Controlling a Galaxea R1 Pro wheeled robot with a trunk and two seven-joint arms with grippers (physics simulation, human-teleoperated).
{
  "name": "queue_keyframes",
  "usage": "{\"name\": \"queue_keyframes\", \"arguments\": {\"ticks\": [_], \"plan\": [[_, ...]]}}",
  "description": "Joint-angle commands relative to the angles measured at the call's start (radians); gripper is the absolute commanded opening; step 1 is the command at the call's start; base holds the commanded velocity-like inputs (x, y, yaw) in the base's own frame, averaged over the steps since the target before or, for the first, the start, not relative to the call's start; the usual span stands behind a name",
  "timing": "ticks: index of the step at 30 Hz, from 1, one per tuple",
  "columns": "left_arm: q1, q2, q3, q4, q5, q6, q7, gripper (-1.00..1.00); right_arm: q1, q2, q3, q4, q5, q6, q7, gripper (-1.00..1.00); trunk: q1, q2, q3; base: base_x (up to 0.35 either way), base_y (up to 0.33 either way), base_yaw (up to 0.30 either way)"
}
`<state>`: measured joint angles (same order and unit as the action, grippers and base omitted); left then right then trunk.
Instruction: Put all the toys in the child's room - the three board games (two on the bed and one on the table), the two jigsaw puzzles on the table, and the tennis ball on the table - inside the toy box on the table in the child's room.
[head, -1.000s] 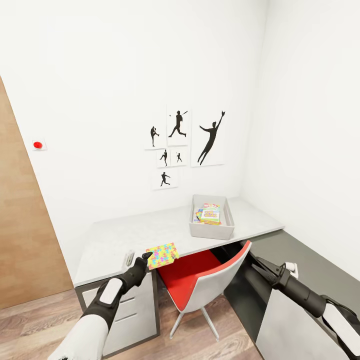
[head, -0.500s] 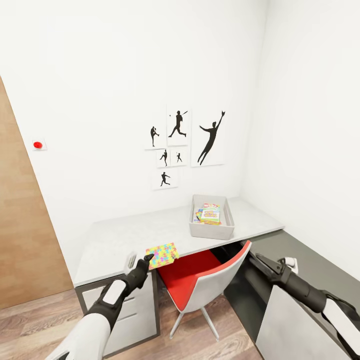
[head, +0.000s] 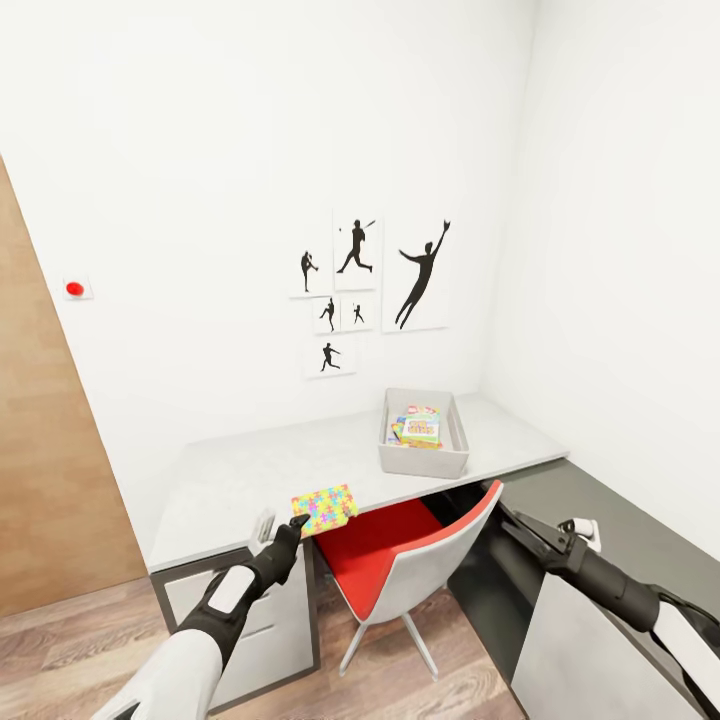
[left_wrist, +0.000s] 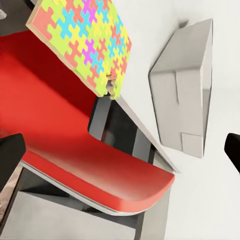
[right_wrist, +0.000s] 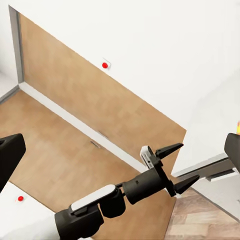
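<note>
puzzle (head: 324, 509): 1 | toy box (head: 423, 462): 1 | chair (head: 400, 560): 1 | wall pictures (head: 357, 290): 6

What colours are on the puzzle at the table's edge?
The jigsaw puzzle is yellow, orange, blue, green and purple interlocking pieces, clearest in the left wrist view.

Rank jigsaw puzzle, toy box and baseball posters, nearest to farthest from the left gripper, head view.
From the left gripper:
1. Jigsaw puzzle: at the table's front edge, just beyond the fingertips.
2. Toy box: farther back on the table, toward the robot's right, with colourful game boxes inside.
3. Baseball posters: on the wall behind the table, farthest.
</note>
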<state>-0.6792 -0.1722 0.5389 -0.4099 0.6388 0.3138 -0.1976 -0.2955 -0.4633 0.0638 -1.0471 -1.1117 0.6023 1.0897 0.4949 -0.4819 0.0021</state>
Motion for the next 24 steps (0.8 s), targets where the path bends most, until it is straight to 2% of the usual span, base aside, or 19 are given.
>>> {"name": "queue_keyframes", "arguments": {"ticks": [1,24], "plan": [[0.000,-0.001,0.008,-0.001,0.005,0.009,-0.002,1.00,0.000,-0.001,0.003,0.001,-0.010,0.010,0.000,1.00,0.000,-0.001,-0.002,0.000,0.000,0.000],[0.000,0.001,0.007,0.000,0.004,0.010,-0.012,1.00,0.000,-0.003,0.002,0.001,-0.013,0.022,-0.001,1.00,0.000,-0.001,-0.037,0.000,0.000,0.000]]}}
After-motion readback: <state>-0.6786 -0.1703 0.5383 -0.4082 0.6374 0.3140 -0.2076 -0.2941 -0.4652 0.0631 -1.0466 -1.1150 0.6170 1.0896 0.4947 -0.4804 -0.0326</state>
